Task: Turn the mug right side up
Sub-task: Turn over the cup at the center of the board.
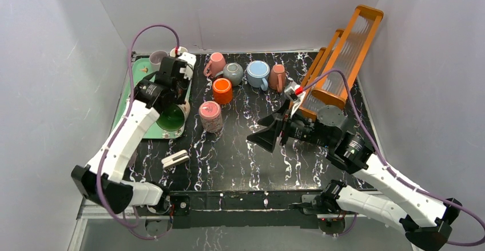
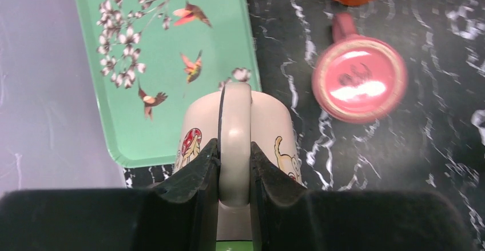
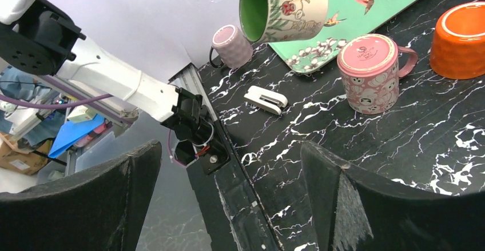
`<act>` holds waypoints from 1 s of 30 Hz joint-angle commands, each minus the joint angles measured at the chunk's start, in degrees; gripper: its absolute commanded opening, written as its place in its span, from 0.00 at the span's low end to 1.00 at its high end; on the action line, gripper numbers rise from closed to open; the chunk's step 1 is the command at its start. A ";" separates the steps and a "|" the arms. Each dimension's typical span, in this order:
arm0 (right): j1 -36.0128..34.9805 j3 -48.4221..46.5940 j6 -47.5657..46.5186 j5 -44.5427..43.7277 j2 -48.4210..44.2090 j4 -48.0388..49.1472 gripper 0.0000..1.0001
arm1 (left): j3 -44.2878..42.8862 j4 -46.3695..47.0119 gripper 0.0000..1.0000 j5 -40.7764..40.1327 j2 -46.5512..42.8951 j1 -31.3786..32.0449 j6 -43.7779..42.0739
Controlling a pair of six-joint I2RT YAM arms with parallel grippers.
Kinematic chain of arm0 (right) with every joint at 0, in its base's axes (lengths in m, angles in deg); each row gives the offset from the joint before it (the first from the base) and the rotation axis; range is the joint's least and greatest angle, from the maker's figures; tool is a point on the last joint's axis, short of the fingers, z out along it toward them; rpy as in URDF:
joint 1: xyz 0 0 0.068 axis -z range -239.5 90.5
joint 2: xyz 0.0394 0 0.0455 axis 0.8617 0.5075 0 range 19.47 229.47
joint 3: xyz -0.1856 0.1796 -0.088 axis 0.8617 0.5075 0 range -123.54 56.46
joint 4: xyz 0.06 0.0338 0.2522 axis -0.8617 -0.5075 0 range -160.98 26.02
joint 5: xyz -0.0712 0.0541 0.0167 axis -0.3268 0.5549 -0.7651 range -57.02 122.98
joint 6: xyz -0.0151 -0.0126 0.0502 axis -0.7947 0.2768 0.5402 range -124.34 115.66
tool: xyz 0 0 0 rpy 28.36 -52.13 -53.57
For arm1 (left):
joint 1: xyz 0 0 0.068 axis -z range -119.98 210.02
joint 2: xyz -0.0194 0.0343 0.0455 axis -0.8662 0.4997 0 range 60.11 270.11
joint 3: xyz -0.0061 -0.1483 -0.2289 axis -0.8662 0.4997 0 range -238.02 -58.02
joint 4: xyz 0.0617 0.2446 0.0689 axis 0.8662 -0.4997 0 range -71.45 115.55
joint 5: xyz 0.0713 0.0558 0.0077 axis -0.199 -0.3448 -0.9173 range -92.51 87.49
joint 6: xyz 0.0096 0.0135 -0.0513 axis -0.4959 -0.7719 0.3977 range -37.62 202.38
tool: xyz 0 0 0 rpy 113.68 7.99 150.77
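My left gripper (image 1: 171, 98) is shut on the handle (image 2: 234, 119) of a beige mug (image 1: 174, 115) with a green inside and cartoon prints. It holds the mug on its side, above the near right corner of the green tray (image 1: 139, 71). In the right wrist view the mug (image 3: 283, 5) hangs clear of the tray, its mouth facing left. In the left wrist view my gripper (image 2: 234, 148) pinches the handle from both sides. My right gripper (image 1: 260, 136) is open and empty over the middle of the table, as its wrist view (image 3: 229, 154) also shows.
A pink mug (image 1: 210, 115) stands upside down just right of the tray, with an orange mug (image 1: 222, 90) behind it. Several more mugs (image 1: 258, 72) line the back. An orange dish rack (image 1: 343, 51) leans at the back right. A white clip (image 1: 175, 159) lies near the front.
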 commanded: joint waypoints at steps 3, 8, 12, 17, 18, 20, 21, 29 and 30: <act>-0.14 -1.55 -1.70 -1.92 -2.62 -0.72 0.99 | -4.65 7.46 0.00 -2.68 5.21 -10.35 -3.32; -0.14 -1.10 -1.45 -2.24 -2.94 -1.34 0.99 | -6.07 11.65 0.00 -3.95 9.14 -15.68 -1.81; -0.09 -1.05 -1.49 -2.00 -2.83 -2.21 0.99 | -7.15 14.37 0.00 -6.07 12.66 -19.64 -1.84; -0.15 -0.18 -2.28 -2.68 -3.60 -2.56 0.99 | -9.82 17.48 0.00 -4.08 19.42 -23.83 -1.14; -0.11 0.17 -2.53 -3.15 -3.78 -2.43 0.99 | -10.58 17.45 0.00 -4.68 20.83 -24.06 -1.02; -0.12 0.59 -3.12 -4.45 -3.77 -2.28 0.99 | -11.65 17.53 0.00 -4.78 23.44 -24.92 -0.52; -0.09 0.57 -3.38 -4.83 -3.62 -2.47 0.99 | -12.00 17.76 0.00 -3.09 24.67 -25.53 -0.14; -0.07 0.49 -4.28 -4.44 -3.19 -3.10 0.99 | -14.21 22.29 0.00 -2.47 32.57 -30.92 -0.05; -0.06 0.58 -4.41 -4.69 -3.19 -3.22 0.99 | -14.69 22.94 0.00 -2.84 33.41 -31.29 -0.07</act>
